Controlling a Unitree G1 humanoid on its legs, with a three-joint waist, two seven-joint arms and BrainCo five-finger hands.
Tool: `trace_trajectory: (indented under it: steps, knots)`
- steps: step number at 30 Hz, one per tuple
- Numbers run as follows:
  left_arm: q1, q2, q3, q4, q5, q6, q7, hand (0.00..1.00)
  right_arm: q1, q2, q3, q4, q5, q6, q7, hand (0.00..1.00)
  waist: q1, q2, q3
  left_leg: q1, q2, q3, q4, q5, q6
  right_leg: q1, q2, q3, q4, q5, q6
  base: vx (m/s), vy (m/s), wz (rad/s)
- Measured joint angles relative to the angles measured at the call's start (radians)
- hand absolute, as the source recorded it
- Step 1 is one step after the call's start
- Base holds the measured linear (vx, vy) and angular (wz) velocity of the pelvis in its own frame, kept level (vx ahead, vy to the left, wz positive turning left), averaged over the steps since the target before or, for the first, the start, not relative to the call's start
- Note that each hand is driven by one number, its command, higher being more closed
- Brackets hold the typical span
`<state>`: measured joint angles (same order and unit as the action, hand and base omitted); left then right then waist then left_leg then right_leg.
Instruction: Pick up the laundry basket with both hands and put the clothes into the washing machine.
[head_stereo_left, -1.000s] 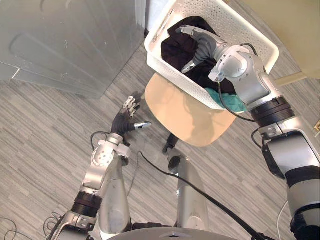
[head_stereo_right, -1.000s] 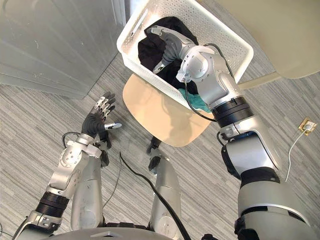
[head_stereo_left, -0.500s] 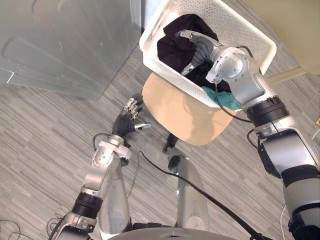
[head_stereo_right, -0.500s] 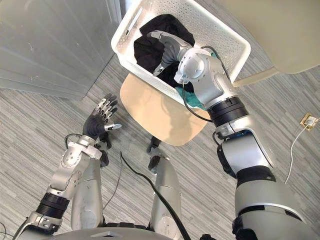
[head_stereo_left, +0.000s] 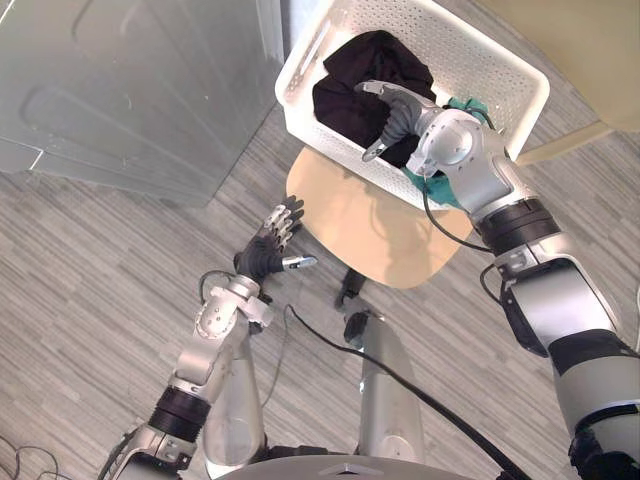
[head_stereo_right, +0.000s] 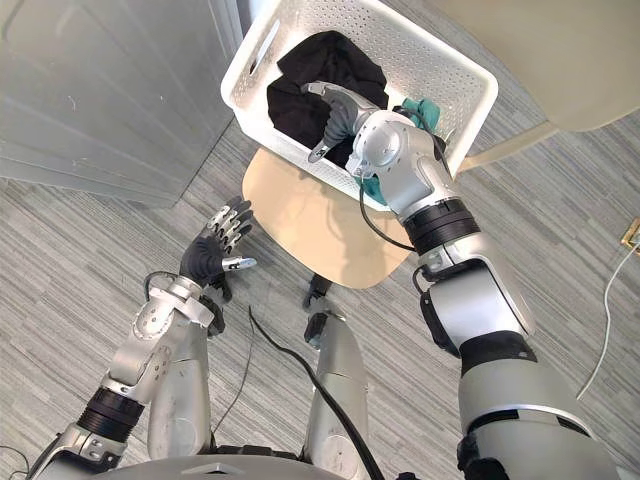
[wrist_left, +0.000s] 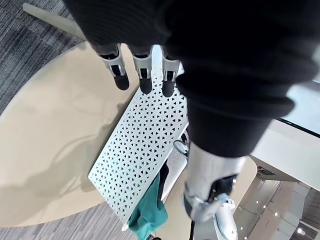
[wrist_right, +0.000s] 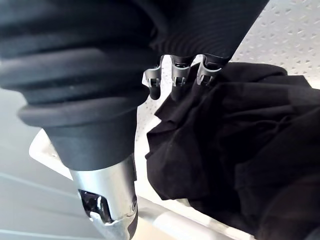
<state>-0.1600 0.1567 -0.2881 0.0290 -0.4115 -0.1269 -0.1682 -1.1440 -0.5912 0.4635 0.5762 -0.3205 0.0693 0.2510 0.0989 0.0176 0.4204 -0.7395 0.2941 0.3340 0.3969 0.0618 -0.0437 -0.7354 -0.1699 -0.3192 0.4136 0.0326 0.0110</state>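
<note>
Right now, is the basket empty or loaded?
Loaded: black clothes and a teal garment lie inside the basket, with the right hand over them.

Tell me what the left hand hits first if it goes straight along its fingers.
Probably the side wall of the white perforated plastic laundry basket: the left hand's straight fingers aim there, above the round beige seat. Depth is unclear.

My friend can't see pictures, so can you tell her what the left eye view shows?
The robot's right hand reaches, open, into a white laundry basket over black clothes, with a teal cloth beside its arm. The basket sits on a round tan seat, and the open left hand hovers by the seat's edge.
</note>
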Motion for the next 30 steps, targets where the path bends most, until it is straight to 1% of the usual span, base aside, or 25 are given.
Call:
trace_trajectory:
  steps: [2,3,9,13,15,18,19,21,23,25,28,30]
  knots:
    - [0.005,0.001,0.0,-0.002,0.0,0.0,-0.013,0.0,0.0,0.0,0.0,0.0,-0.001,0.0,0.001,0.0,0.001,0.003,-0.002,-0.002,-0.002,-0.001,0.0,0.006,-0.001,-0.001,-0.001,0.0,0.0,0.004,-0.004,0.01,-0.013,0.04]
    - [0.01,0.004,0.003,-0.003,0.0,0.0,-0.015,0.0,0.0,0.0,0.003,0.0,-0.001,0.0,0.002,0.0,0.002,0.004,-0.002,-0.003,-0.003,-0.001,0.0,0.009,0.004,-0.001,-0.002,0.0,0.0,0.004,-0.004,0.02,-0.015,0.03]
    - [0.029,0.026,0.002,-0.013,0.0,0.009,-0.019,0.0,0.006,0.004,0.004,0.002,-0.001,-0.001,0.009,0.0,0.006,0.004,-0.002,-0.006,-0.004,-0.001,0.001,0.009,0.004,-0.004,-0.006,-0.002,0.008,0.003,-0.004,0.01,-0.005,0.01]
    - [0.029,0.026,0.002,-0.015,0.0,0.009,-0.021,0.0,0.006,0.005,0.004,0.047,-0.002,-0.007,0.009,0.0,0.008,0.009,-0.005,-0.011,-0.015,-0.001,-0.002,0.011,0.006,-0.019,-0.017,0.001,0.025,-0.008,-0.002,-0.01,-0.018,0.03]
    - [0.033,0.026,0.001,-0.017,-0.026,0.01,-0.028,0.0,0.006,0.009,0.005,0.073,-0.002,-0.008,0.009,0.0,0.007,0.019,-0.008,-0.011,-0.021,-0.001,-0.016,0.016,0.004,-0.022,-0.021,0.001,0.024,-0.007,-0.002,-0.02,-0.024,0.05]
    - [0.035,0.027,-0.006,-0.018,-0.083,0.01,-0.055,0.0,0.0,0.008,0.005,0.073,-0.002,-0.01,0.011,0.0,0.008,0.024,-0.011,-0.012,-0.023,-0.001,-0.024,0.021,0.001,-0.027,-0.021,0.0,0.021,-0.007,0.0,-0.01,-0.019,0.01]
    - [0.036,0.03,-0.016,-0.019,-0.095,0.01,-0.058,0.0,-0.003,0.007,0.005,0.079,-0.002,-0.015,0.011,0.0,0.008,0.026,-0.012,-0.012,-0.024,-0.001,-0.031,0.025,0.001,-0.028,-0.021,0.0,0.018,-0.006,0.001,-0.01,-0.041,0.01]
    - [0.041,0.035,-0.052,-0.02,-0.137,0.01,-0.067,0.0,-0.024,0.005,0.012,0.118,-0.002,-0.041,0.011,0.0,0.007,0.03,-0.014,-0.013,-0.024,-0.001,-0.035,0.027,0.0,-0.028,-0.02,-0.002,0.013,-0.005,0.002,0.0,-0.035,0.01]
    - [0.046,0.035,-0.071,-0.02,-0.157,0.01,-0.082,0.0,-0.045,0.001,0.036,0.148,-0.004,-0.052,0.011,0.0,0.007,0.031,-0.015,-0.013,-0.024,-0.001,-0.035,0.027,0.0,-0.028,-0.02,-0.002,0.012,-0.003,0.002,0.0,0.0,0.0]
    - [0.056,0.034,-0.098,-0.02,-0.177,0.01,-0.096,0.0,-0.06,-0.001,0.043,0.16,-0.039,-0.066,0.01,0.0,0.007,0.031,-0.015,-0.014,-0.024,-0.001,-0.035,0.027,0.001,-0.027,-0.019,-0.003,0.007,0.004,-0.003,0.0,0.0,0.0]
    - [0.063,0.033,-0.113,-0.02,-0.195,0.011,-0.101,0.0,-0.075,-0.001,0.046,0.185,-0.041,-0.072,0.009,0.0,0.006,0.031,-0.015,-0.018,-0.024,-0.001,-0.036,0.027,0.001,-0.027,-0.018,-0.003,-0.008,0.008,0.003,0.0,0.0,0.0]
    - [0.068,0.031,-0.113,-0.02,-0.195,0.011,-0.101,0.0,-0.079,-0.003,0.047,0.186,-0.041,-0.067,0.009,0.0,0.004,0.031,-0.015,-0.024,-0.024,-0.001,-0.036,0.027,0.001,-0.027,-0.016,-0.007,-0.018,0.014,0.004,0.0,0.0,0.0]
